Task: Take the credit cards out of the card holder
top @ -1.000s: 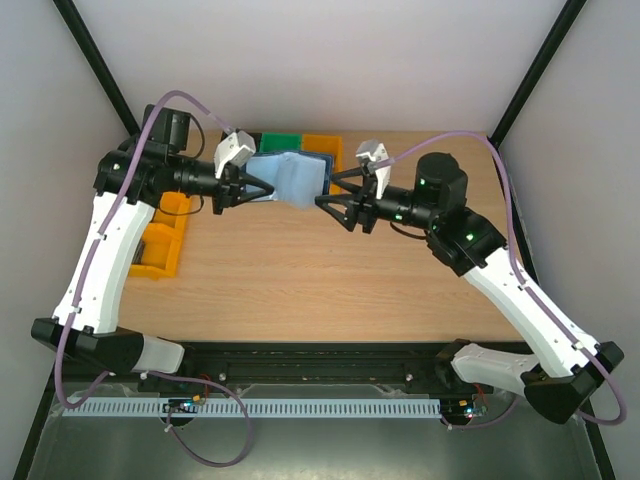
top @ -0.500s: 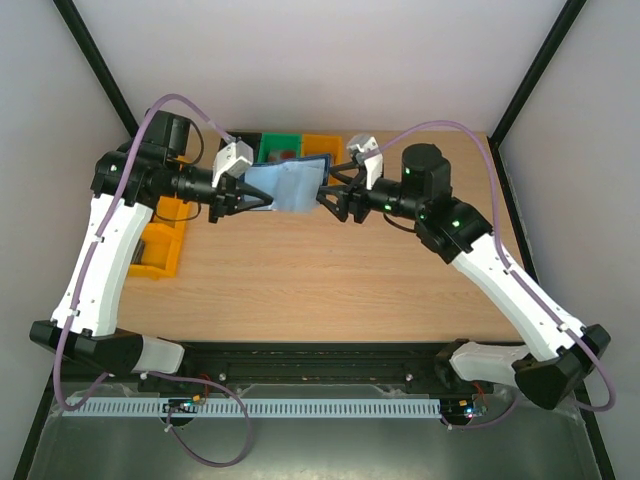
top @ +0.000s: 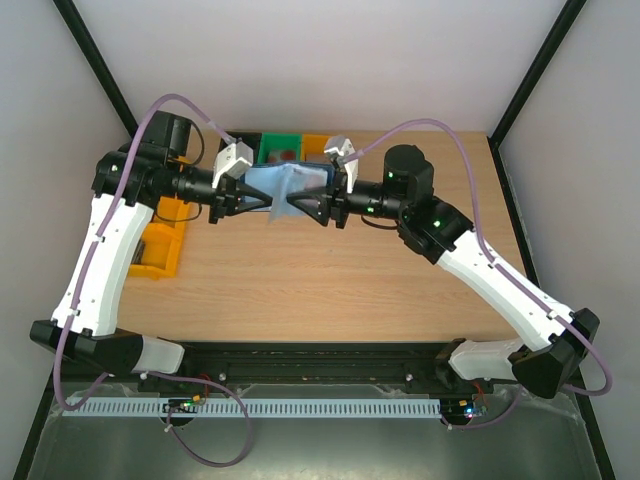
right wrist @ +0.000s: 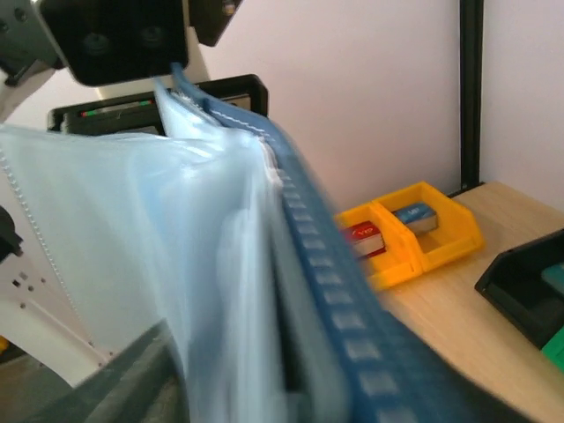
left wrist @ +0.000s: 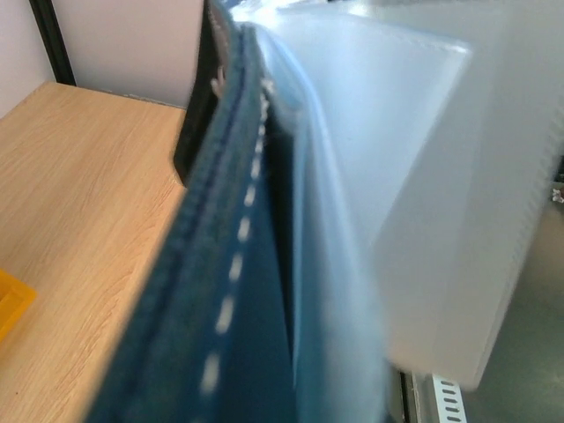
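The left gripper (top: 262,200) stays clamped on the card holder (top: 285,182), aloft toward 12 o'clock over the table (top: 300,285). The right gripper (top: 297,207) has moved in from 3 o'clock onto its free edge; whether it pinches anything I cannot tell. Extraction looks about to start.

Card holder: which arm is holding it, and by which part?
The left end effector pinches the card holder by its left edge, off the table. The right end effector looks open at its right edge.

yellow bin (top: 168,255) at table's (top: 330,280) left; green bin (top: 280,148) at back
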